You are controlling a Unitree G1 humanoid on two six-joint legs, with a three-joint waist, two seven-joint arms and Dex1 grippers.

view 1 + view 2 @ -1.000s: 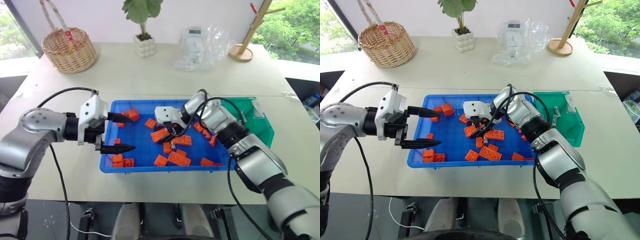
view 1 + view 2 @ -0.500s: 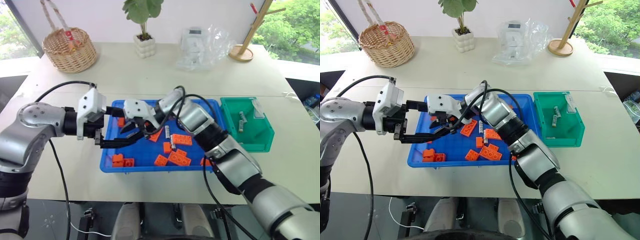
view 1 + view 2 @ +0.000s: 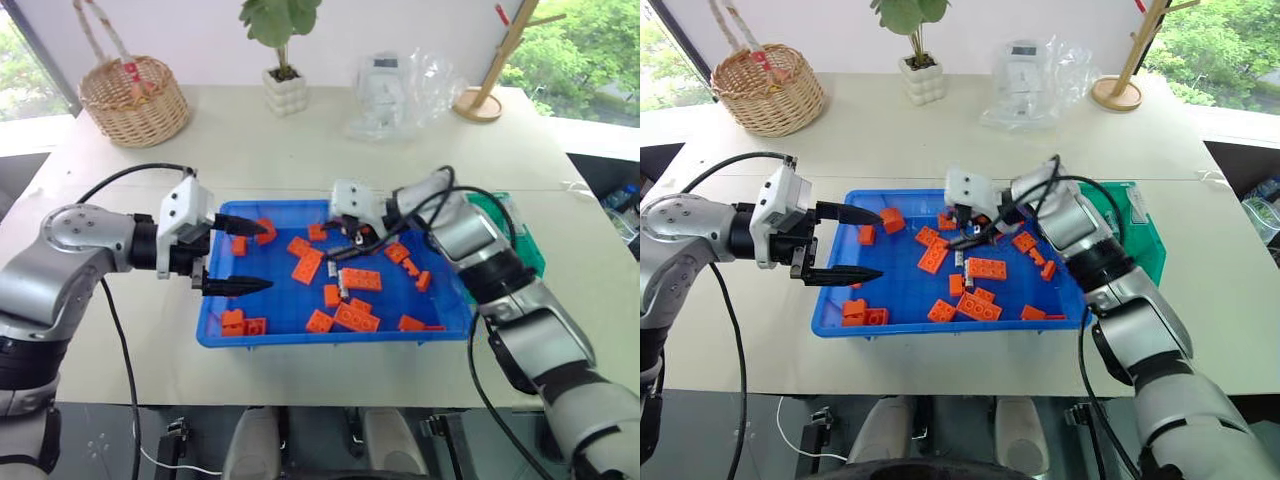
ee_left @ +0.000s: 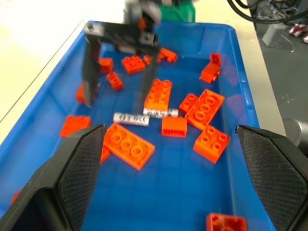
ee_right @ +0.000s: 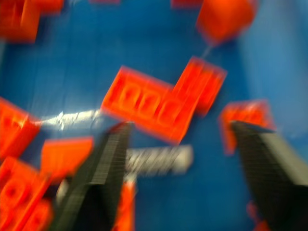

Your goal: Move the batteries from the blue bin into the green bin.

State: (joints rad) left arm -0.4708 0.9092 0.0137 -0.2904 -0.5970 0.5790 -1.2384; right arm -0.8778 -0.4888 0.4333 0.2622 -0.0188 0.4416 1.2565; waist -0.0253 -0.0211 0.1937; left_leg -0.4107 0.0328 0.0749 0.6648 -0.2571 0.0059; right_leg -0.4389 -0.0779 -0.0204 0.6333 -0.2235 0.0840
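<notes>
**Both claws spread over the blue bin, batteries under the right one**

Nearest, along the front wall of the blue bin point(image 3: 330, 338), lie orange bricks point(image 3: 355, 316), a pair of them just below and in front of the left claw point(image 3: 238, 256). That claw hangs over the bin's left end, its two black fingers point(image 3: 236, 285) spread wide apart and pointing across the bin, with nothing between them.

Further in, toward the middle of the bin, the right claw point(image 3: 962, 238) reaches down from the right side, its fingers parted and empty. Two batteries point(image 4: 131, 119) lie on the blue floor directly beneath its fingertips, nearly end to end, one touching an orange brick; the left wrist view shows the claw's fingers standing just above them. More bricks are scattered around this claw on every side.

Beyond the right claw's arm, just past the bin's right end, stands the green bin point(image 3: 1140, 240), partly hidden by the arm; what it holds cannot be made out.

Farthest, at the back of the pale worktop point(image 3: 230, 150), well behind both claws, are a wicker basket point(image 3: 134, 97), a potted plant point(image 3: 283, 80), a clear plastic bag point(image 3: 405, 92) and a wooden stand point(image 3: 490, 95).
</notes>
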